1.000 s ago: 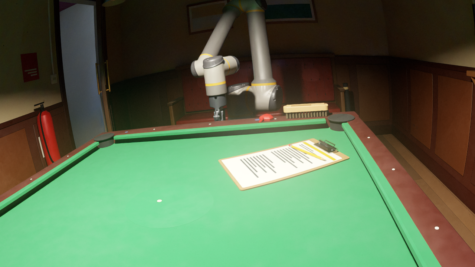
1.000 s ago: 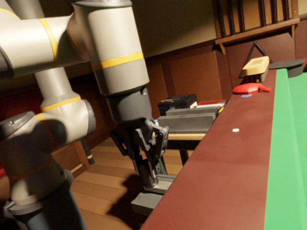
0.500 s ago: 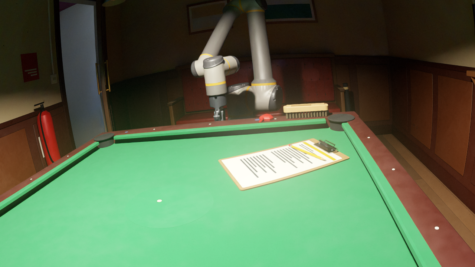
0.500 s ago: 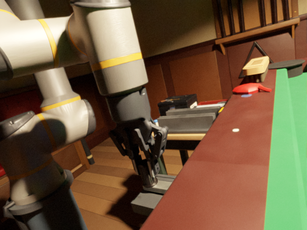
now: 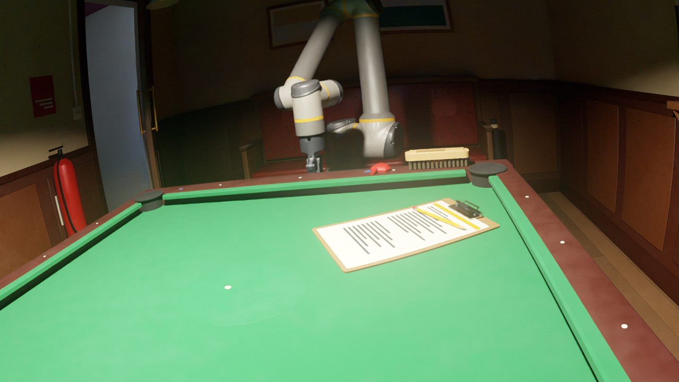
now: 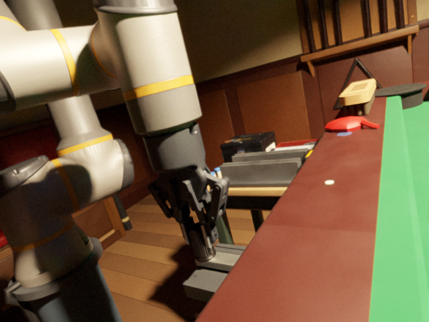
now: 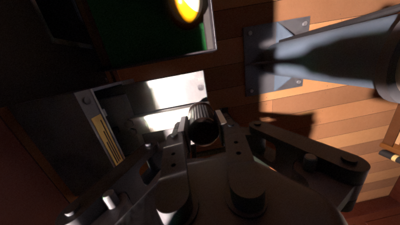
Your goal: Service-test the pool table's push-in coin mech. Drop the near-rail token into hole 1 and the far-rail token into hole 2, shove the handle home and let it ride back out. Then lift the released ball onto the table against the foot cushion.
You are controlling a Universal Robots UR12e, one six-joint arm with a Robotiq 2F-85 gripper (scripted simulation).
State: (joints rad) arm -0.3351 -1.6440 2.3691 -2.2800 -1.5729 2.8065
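Observation:
The ribbed handle (image 7: 203, 123) of the coin mech sits between my fingers, and I grip it firmly. My gripper (image 6: 202, 246) hangs just outside the far rail of the pool table, below rail height. The handle joins a grey slide plate (image 6: 221, 258) that sticks out from the table's side. The mech's face plate (image 7: 167, 92) is bright metal, with a yellow label (image 7: 107, 138) beside it. A yellow ball (image 7: 186, 9) shows in a green-lined opening above the mech. A small blue token (image 6: 344, 133) lies on the rail by a red object (image 6: 350, 123). The coin holes are hidden.
Behind the table stands a red bench, with my arm's base (image 5: 380, 135) in front of it. A brush (image 5: 437, 157) rests on the rail near the corner pocket (image 5: 486, 172). A clipboard (image 5: 403, 230) with a pencil lies on the green cloth. A side table (image 6: 263, 166) holds boxes.

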